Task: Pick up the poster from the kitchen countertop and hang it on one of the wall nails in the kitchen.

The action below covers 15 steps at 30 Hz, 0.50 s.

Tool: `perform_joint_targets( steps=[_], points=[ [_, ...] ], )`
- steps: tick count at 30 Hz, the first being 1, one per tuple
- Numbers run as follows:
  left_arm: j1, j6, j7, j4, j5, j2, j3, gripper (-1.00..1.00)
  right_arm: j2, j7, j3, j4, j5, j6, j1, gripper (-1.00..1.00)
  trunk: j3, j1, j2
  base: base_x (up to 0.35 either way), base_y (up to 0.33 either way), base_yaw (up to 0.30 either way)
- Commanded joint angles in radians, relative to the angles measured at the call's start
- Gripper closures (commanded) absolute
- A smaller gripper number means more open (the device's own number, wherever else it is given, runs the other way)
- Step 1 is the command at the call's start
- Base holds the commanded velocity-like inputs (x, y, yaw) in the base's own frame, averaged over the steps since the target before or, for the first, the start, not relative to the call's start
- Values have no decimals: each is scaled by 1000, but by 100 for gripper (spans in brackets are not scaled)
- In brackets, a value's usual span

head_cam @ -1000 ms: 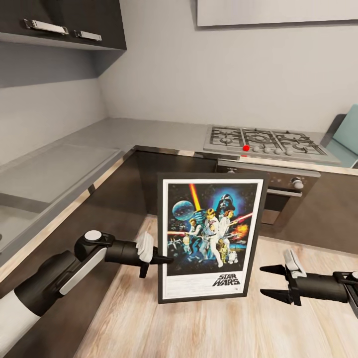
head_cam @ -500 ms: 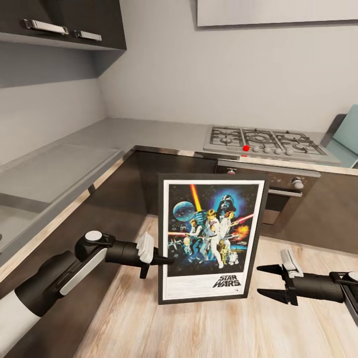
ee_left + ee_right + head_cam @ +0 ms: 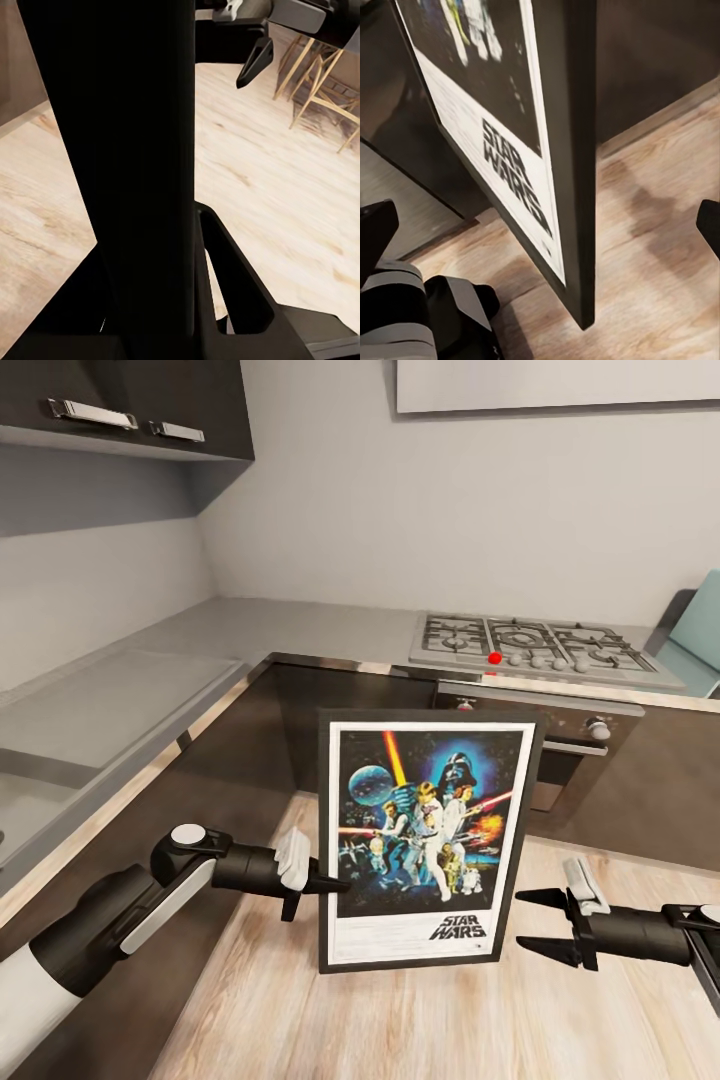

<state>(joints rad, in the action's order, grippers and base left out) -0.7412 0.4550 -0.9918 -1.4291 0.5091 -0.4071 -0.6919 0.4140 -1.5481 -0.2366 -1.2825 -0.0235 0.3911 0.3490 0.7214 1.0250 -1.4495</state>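
The upright rectangular Star Wars poster [image 3: 428,838] with thin black frame and white border is held off the floor, upright, in front of the dark cabinets, facing the head camera. The left tool [image 3: 318,882] is clamped on the frame's left edge; in the left wrist view its dark fingers [image 3: 232,285] flank the black edge, although the contact itself is probably too shadowed to confirm there. The right tool [image 3: 545,922] stands spread apart just beside the frame's lower right corner, not touching it. The smooth light-grey L-shaped worktop [image 3: 300,622] lies well behind, next to the steel gas hob [image 3: 535,645]. Light wooden floor [image 3: 420,1020] lies below.
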Motion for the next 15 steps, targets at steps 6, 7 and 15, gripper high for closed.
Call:
perform_joint_targets(
  steps=[6, 7, 15],
  points=[
    [-1, 5, -28, -1, 8, 0, -4, 100, 0, -3, 0, 0, -29, 9, 1, -100, 1, 0, 0, 0, 0, 0],
    [-1, 5, -35, -1, 8, 0, -5, 100, 0, -3, 0, 0, -31, 9, 1, -100, 1, 0, 0, 0, 0, 0],
    [-1, 5, -46, -2, 8, 1, -9, 100, -15, -3, 0, 0, -36, 9, 2, -100, 1, 0, 0, 0, 0, 0]
  ],
)
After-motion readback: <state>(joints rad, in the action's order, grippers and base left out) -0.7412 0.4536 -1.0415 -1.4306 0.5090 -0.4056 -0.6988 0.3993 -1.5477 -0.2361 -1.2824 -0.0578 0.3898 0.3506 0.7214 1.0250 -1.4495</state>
